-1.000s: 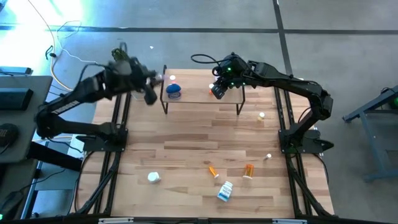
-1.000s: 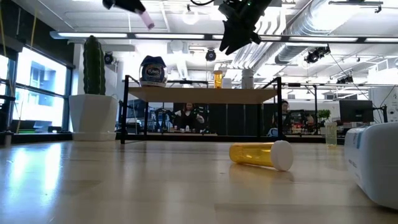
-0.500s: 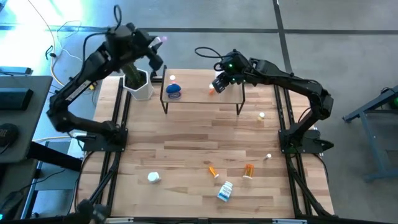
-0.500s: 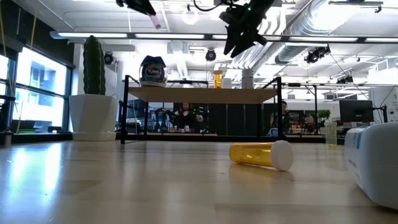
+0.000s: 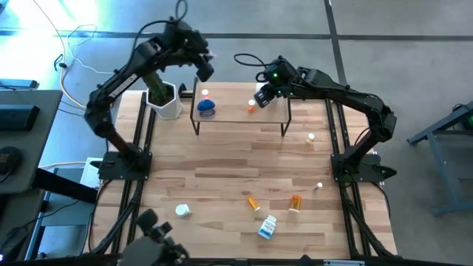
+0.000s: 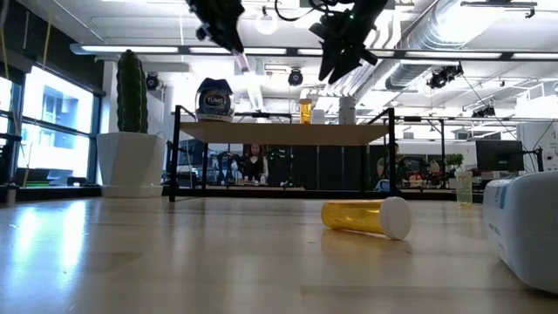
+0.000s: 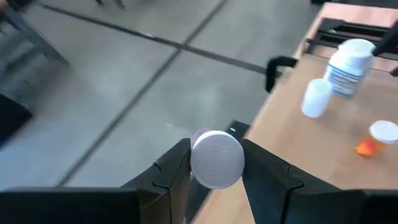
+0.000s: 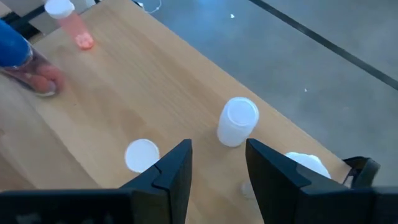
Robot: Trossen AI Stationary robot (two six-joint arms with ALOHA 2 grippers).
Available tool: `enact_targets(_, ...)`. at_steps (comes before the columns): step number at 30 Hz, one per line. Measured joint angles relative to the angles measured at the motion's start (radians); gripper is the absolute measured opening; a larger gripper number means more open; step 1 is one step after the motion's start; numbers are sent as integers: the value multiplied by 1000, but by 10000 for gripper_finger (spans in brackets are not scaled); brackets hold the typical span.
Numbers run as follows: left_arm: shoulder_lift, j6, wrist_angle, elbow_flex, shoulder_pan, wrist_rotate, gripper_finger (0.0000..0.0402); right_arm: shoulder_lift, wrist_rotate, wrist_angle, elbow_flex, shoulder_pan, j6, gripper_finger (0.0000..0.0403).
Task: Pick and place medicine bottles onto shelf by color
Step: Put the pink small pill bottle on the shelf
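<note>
Left gripper (image 7: 214, 165): dark fingers clamp a round white-capped pinkish vial (image 7: 216, 158); has swung rightward over the shelf (image 5: 240, 115) — light plank, black legs
Right gripper (image 8: 217, 165): narrow gap, holding nothing; above shelf's right end, barely moved

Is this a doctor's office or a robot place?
Probably a robot lab or workshop. Bare pipes and ducts cross the ceiling, a concrete floor surrounds the wooden table, and desks with monitors stand behind.
</note>
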Motion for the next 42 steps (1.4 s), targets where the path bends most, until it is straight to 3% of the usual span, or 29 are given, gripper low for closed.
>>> enact_targets(6, 108, -105, -86, 69, -22, 41, 120, 0, -2, -16, 0, -32, -22, 142)
enact_targets(21, 236, -263, -168, 72, -108, 62, 120, 0, -5, -91, 0, -84, -48, 142)
enact_targets(42, 315, -262, -317, 72, -152, 58, 120, 0, -6, -116, 0, -84, -50, 142)
